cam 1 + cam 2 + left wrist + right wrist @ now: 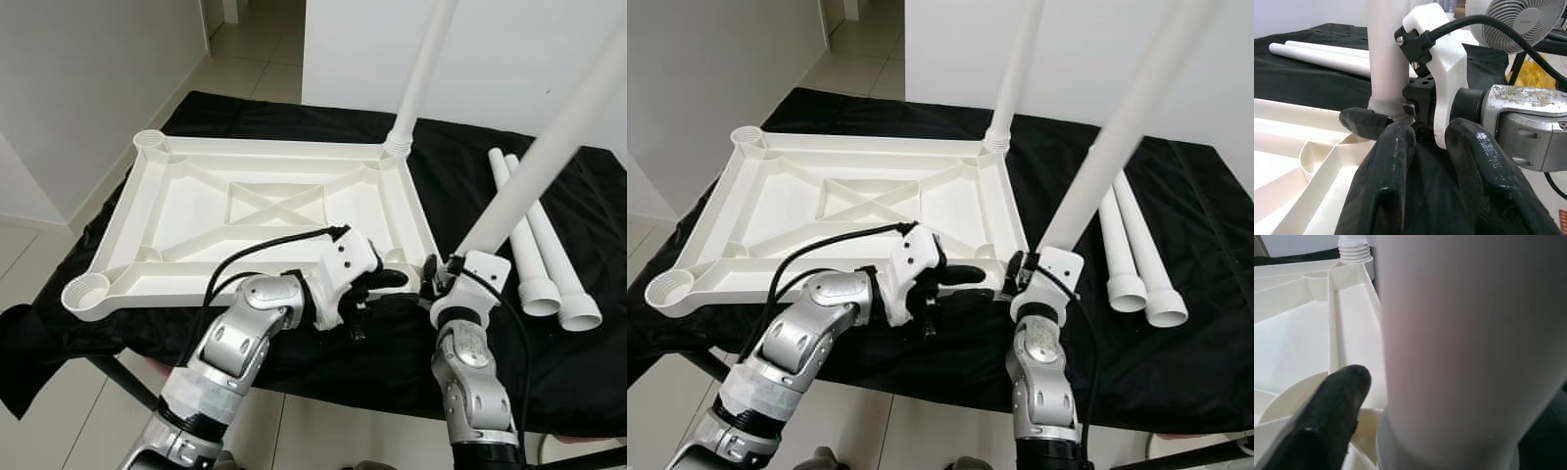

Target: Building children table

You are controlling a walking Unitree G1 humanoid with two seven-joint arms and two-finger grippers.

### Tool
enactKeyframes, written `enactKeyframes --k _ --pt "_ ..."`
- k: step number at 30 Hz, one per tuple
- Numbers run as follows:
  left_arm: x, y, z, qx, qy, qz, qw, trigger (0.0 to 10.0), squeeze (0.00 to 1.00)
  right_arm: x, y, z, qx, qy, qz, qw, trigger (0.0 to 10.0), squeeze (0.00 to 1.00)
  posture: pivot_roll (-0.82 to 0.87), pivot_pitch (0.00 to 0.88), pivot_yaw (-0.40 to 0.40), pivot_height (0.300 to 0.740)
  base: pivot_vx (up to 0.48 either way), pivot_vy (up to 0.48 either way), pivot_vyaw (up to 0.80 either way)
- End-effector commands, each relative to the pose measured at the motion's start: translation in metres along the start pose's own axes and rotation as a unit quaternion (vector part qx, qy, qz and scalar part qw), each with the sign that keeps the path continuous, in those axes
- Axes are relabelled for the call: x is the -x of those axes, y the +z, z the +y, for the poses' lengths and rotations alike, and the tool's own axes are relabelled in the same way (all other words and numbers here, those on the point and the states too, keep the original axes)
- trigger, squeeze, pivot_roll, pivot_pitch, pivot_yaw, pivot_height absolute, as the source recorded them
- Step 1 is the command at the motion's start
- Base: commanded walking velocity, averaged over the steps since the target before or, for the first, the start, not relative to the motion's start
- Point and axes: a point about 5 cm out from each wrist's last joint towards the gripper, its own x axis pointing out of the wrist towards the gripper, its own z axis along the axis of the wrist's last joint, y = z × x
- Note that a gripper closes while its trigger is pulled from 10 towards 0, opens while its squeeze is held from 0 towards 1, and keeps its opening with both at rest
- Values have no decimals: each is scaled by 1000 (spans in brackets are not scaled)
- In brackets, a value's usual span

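Observation:
The white tabletop (186, 211) lies upside down on a table draped in black cloth. One white leg (423, 69) stands in its far right corner socket. My right gripper (446, 269) is open at a second leg (549, 147), which leans to the right with its lower end at the near right corner. In the right wrist view this leg (1469, 333) is beside one black finger (1332, 416). My left gripper (387, 281) is just left of that corner. Its fingers (1383, 181) are open over the cloth with nothing between them, pointing at the leg's base (1388, 54).
Two loose legs (529, 245) lie side by side on the cloth at the right. Open sockets sit at the near left (86, 291) and far left (150, 142) corners. A fan (1523, 22) stands beyond the table. White walls and tiled floor surround the table.

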Motion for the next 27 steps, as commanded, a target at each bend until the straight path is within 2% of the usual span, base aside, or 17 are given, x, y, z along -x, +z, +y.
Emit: enactKeyframes --k 1,4,5,7,8,12,15,19,21,27 --pt "0 -2 4 -2 50 5 999 10000 0 -2 1 -1 -2 12 -4 1000 10000 1000 21 0 -28 740 0 0 0" --pt "-1 -2 5 -3 51 5 999 10000 0 -3 3 -4 2 32 -11 999 10000 1000 22 0 -27 740 0 0 0" --pt "-1 -1 5 -3 54 3 999 10000 0 -5 5 -8 18 78 -24 997 10000 51 22 0 -27 740 0 0 0" --pt "-1 -1 5 -3 54 3 999 10000 0 -5 5 -8 18 78 -24 997 10000 51 22 0 -27 740 0 0 0" --pt "-2 -1 6 -4 56 2 998 10000 0 -6 6 -13 31 92 -27 995 10000 0 22 0 -24 740 0 0 0" --pt "-2 0 6 -4 57 2 998 10000 0 -8 9 -19 42 121 -34 991 10000 0 23 0 -24 740 0 0 0" --pt "-2 0 6 -6 56 2 998 10000 0 -11 12 -26 59 171 -42 983 10000 0 24 0 -22 740 0 0 0" --pt "-4 0 4 -7 53 4 999 10000 0 -13 14 -29 64 199 -43 977 10000 0 23 0 -22 740 0 0 0" --pt "-6 -5 1 -11 47 14 999 10000 0 -15 15 -34 80 234 -46 968 10000 0 23 0 -19 740 0 0 0" --pt "-8 -13 -1 -10 49 36 998 10000 0 -20 17 -38 100 281 -41 954 10000 0 21 0 -16 740 0 0 0"
